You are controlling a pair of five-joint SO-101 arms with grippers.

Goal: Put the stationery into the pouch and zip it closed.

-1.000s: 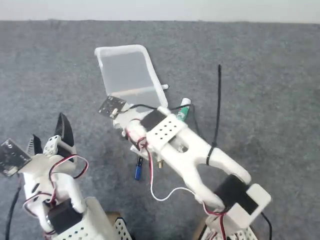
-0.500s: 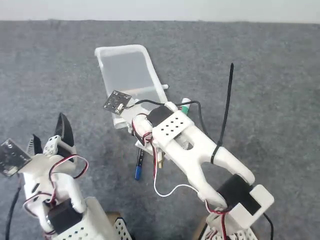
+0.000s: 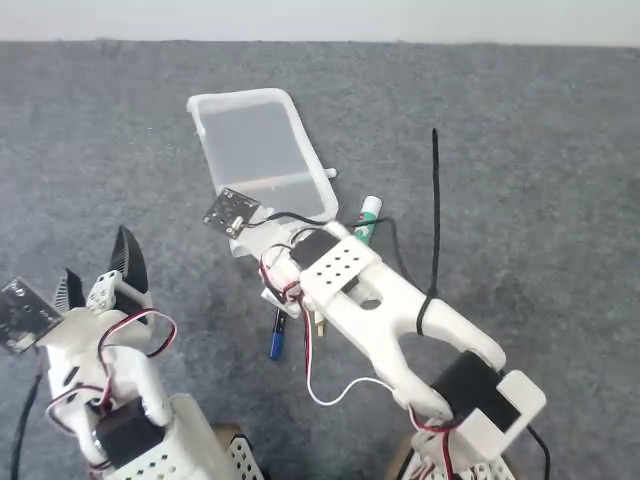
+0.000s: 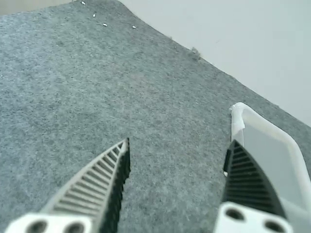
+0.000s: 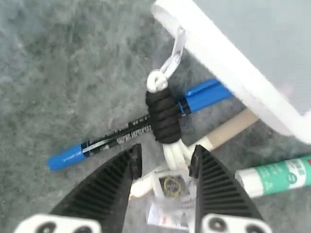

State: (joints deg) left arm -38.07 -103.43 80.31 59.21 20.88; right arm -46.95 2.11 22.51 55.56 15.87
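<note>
The translucent white pouch (image 3: 255,150) lies flat at the table's middle back. My right arm (image 3: 345,280) stands over the pouch's near end. In the right wrist view, my right gripper (image 5: 165,165) is open just above the pouch's zip cord, a black wrapped pull (image 5: 163,114) on a white loop with a small tag (image 5: 167,187). Under the cord lies a blue pen (image 5: 121,133), and the pen (image 3: 277,335) also pokes out below the arm. A beige stick (image 5: 233,127) and a green glue stick (image 3: 367,218) lie beside the pouch (image 5: 228,63). My left gripper (image 4: 179,150) hangs open and empty at the near left.
Grey carpet-like cloth (image 3: 520,200) covers the whole table. A black cable tie (image 3: 435,210) sticks up from the right arm. The left arm (image 3: 100,350) stands at the near left corner.
The right arm's wrist swung a little to the right and has come back left over the zip cord. The left arm and the pouch have stayed put.
</note>
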